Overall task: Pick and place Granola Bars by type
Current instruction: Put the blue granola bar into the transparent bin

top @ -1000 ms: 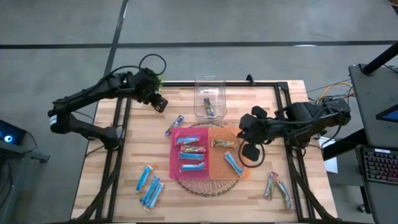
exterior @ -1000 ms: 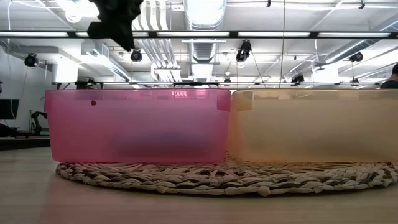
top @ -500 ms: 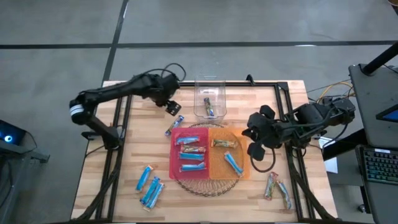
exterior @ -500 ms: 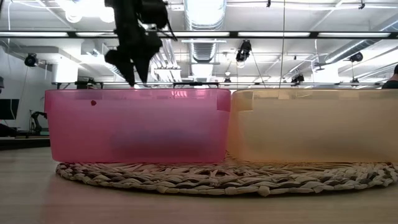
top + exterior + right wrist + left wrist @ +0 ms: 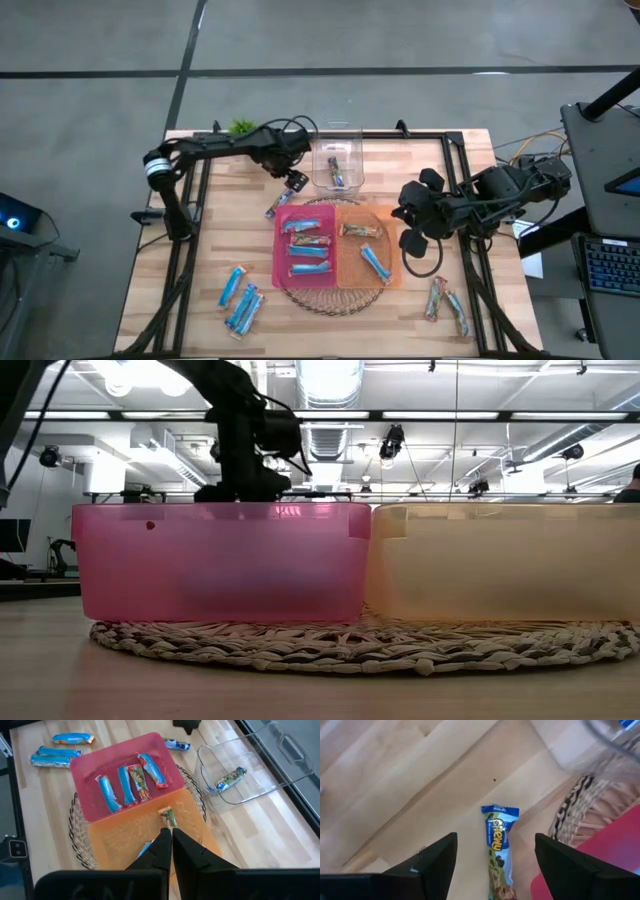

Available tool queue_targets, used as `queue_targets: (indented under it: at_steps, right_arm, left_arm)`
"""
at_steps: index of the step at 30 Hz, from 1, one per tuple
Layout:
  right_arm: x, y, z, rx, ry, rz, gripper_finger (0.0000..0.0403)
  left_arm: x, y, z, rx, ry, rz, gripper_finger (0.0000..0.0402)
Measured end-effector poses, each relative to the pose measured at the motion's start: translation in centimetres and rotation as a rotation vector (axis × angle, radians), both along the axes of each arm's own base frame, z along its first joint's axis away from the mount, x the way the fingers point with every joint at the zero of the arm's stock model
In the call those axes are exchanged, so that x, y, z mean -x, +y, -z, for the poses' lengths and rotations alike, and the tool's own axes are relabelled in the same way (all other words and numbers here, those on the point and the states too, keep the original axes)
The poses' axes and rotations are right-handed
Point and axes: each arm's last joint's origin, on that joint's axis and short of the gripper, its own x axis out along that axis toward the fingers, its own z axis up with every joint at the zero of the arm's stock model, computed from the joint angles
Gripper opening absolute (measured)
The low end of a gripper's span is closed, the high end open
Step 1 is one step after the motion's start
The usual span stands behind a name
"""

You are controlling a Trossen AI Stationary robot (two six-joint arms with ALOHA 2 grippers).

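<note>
A: High view: left gripper (image 5: 294, 181) hung over the table just beside the clear bin (image 5: 337, 150), above a lone blue bar (image 5: 279, 202) lying by the pink bin (image 5: 277, 243). Right gripper (image 5: 408, 243) sat off the orange bin (image 5: 347, 275), idle. More bars loose near the front-left (image 5: 238, 297) and front-right (image 5: 447, 303) corners.

B: Low view?

A: Only the pink bin wall (image 5: 215, 560), orange bin wall (image 5: 505, 560) and woven mat (image 5: 360, 650). Left arm dropped in behind the pink bin; bar hidden.

B: Left wrist?

A: Fingers (image 5: 437, 857) spread wide, empty. Blue bar (image 5: 499, 847) lay flat on the wood between them, next to the mat edge (image 5: 572, 810).

B: Right wrist?

A: Fingers (image 5: 161, 846) pressed together, nothing held. Four bars in the pink bin (image 5: 130, 782), one in the clear bin (image 5: 230, 778).

B: Handling?

A: Likely light, slick crinkly wrapper, somewhat soft inside. I'd pinch across the narrow width at mid-length, not the flimsy crimped ends.
</note>
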Motion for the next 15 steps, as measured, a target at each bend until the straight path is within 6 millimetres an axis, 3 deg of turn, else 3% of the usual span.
queue_targets:
  at_steps: [8, 15]
  right_arm:
    - [0.1, 0.0, 0.0, 0.000, 0.007, 0.004, 0.0008]
    - [0.2, -0.1, 0.1, -0.011, 0.013, 0.022, 0.0008]
  left_arm:
    - [-1.0, 0.4, 2.6, 0.058, 0.054, 0.007, 0.0247]
    - [-1.4, 0.5, 3.5, 0.072, 0.060, 0.016, 0.0247]
